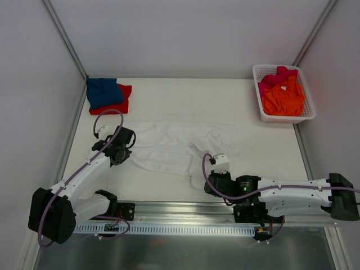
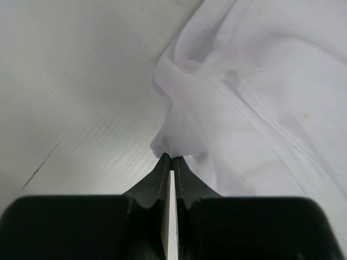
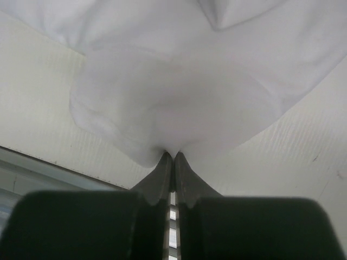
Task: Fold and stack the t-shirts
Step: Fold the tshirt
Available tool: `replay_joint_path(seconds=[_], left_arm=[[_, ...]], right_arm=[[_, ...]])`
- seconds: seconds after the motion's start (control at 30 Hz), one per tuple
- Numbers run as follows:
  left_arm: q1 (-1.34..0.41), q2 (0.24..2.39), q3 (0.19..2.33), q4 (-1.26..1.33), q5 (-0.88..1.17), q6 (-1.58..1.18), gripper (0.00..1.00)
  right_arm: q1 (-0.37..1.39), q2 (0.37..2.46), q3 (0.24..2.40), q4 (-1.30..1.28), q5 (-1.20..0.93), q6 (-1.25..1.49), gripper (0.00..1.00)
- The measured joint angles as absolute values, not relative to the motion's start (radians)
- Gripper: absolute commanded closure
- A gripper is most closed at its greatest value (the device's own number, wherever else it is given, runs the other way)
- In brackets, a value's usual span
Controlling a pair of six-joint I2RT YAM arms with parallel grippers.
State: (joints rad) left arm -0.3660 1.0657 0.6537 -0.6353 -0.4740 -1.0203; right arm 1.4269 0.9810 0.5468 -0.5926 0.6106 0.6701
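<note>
A large white t-shirt [image 1: 180, 147] lies spread and wrinkled across the middle of the table. My left gripper [image 1: 128, 142] is shut on its left edge, and the cloth [image 2: 179, 138] bunches at the fingertips [image 2: 172, 157]. My right gripper [image 1: 207, 181] is shut on the near edge of the same shirt, a fold of white cloth [image 3: 173, 108] pinched at its tips [image 3: 173, 155]. A folded blue t-shirt [image 1: 104, 93] lies on a folded red t-shirt [image 1: 125, 97] at the far left. An orange t-shirt [image 1: 283, 99] and a pink t-shirt [image 1: 277, 76] sit crumpled in the basket.
The white plastic lattice basket [image 1: 260, 95] stands at the far right corner. White walls with metal frame posts [image 1: 64, 39] enclose the table. A metal rail [image 1: 180, 216] runs along the near edge between the arm bases.
</note>
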Motion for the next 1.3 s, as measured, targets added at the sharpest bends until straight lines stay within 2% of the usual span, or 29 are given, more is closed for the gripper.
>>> replay_joint_path(seconds=[0.47, 0.83, 1.3], left_arm=[[-0.357, 1.079, 0.755, -0.637, -0.49, -0.973, 1.0], [-0.234, 1.091, 0.783, -0.634, -0.503, -0.938, 1.0], [-0.188, 1.164, 0.818, -0.59, -0.498, -0.896, 1.0]], right_arm=[[1.094, 0.949, 0.702, -0.614, 0.639, 0.376, 1.0], [0.804, 0.953, 0.741, -0.575, 0.582, 0.168, 1.0], [0.603, 1.132, 0.871, -0.442, 0.441, 0.009, 1.0]])
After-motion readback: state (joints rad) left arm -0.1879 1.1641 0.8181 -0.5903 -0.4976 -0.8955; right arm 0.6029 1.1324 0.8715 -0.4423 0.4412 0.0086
